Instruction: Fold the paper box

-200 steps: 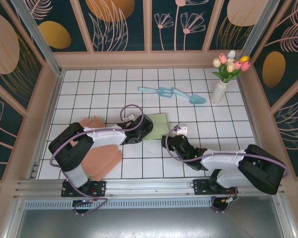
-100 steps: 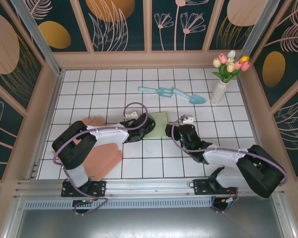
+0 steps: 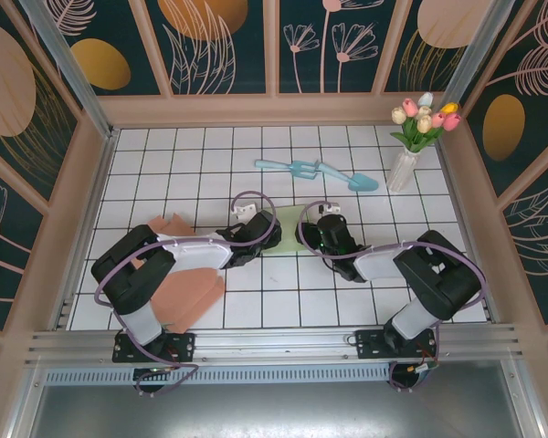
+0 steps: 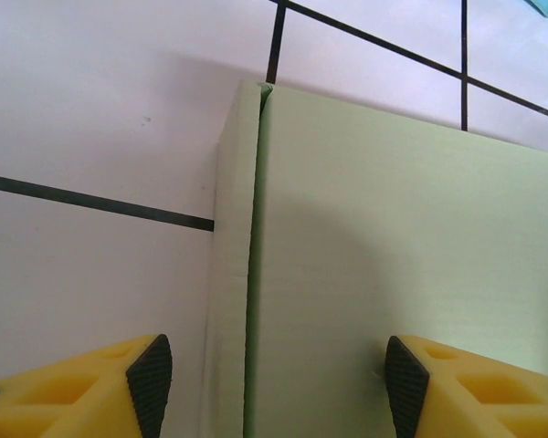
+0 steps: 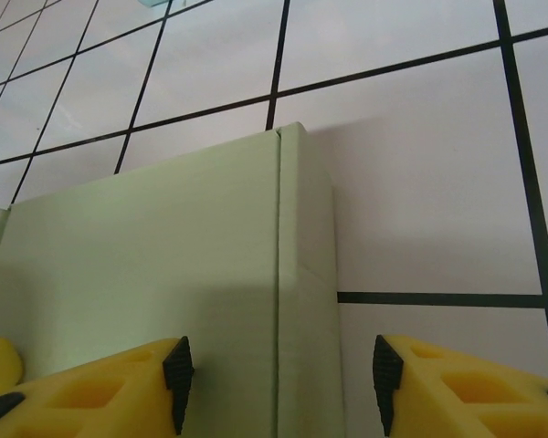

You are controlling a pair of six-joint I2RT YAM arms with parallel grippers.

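Green paper box (image 3: pixel 289 222), one; left fingers (image 4: pixel 82 388), right fingers (image 5: pixel 100 394), two pairs.

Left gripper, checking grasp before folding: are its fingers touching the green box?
Cannot tell. Left wrist view: left gripper fingers straddle the green box edge; contact unclear.

Black-and-white twin arms
Left arm (image 3: pixel 187 251) and right arm (image 3: pixel 379 265) trail purple cables (image 3: pixel 247 195); yellow fingers (image 4: pixel 73 392), black pads (image 4: pixel 151 383).

A white tiled floor (image 3: pixel 210 164) with black grid lines is boxed in by pale wooden framing (image 3: pixel 274 108) holding dark teal wall panels (image 3: pixel 347 64) with orange discs and line-drawn flowers. A metal rail (image 3: pixel 274 345) edges the near side. Light seems even, perhaps overhead.
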